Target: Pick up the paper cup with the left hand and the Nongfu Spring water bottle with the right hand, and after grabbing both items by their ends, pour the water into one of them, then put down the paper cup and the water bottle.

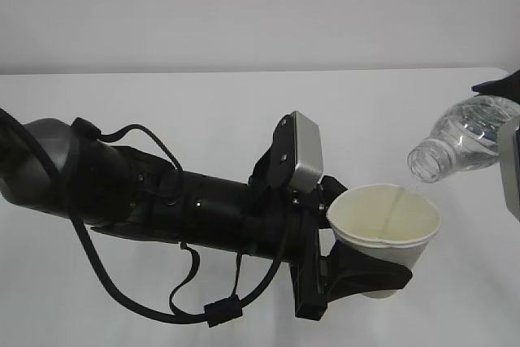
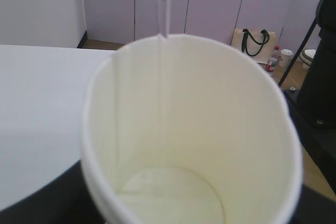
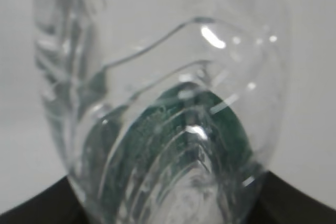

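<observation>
- Bottle (image 1: 467,136): green label seen thru plastic, text unreadable.
- L gripper (image 1: 370,270) fingers clamp paper cup (image 1: 386,225) base.
- R gripper (image 1: 508,119) holds bottle's bottom, tilted; water streams into cup.

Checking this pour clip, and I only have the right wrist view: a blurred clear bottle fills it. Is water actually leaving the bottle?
Observer: Yes. A thin stream falls from the water bottle mouth into the paper cup.
Operator: Who holds the cup?
Observer: The left gripper, its black fingers clamped around the cup's lower part, off the table.
Operator: Any water inside the cup yet?
Observer: The left wrist view shows the stream running down the inner wall, with a shallow pool at the bottom.
</observation>
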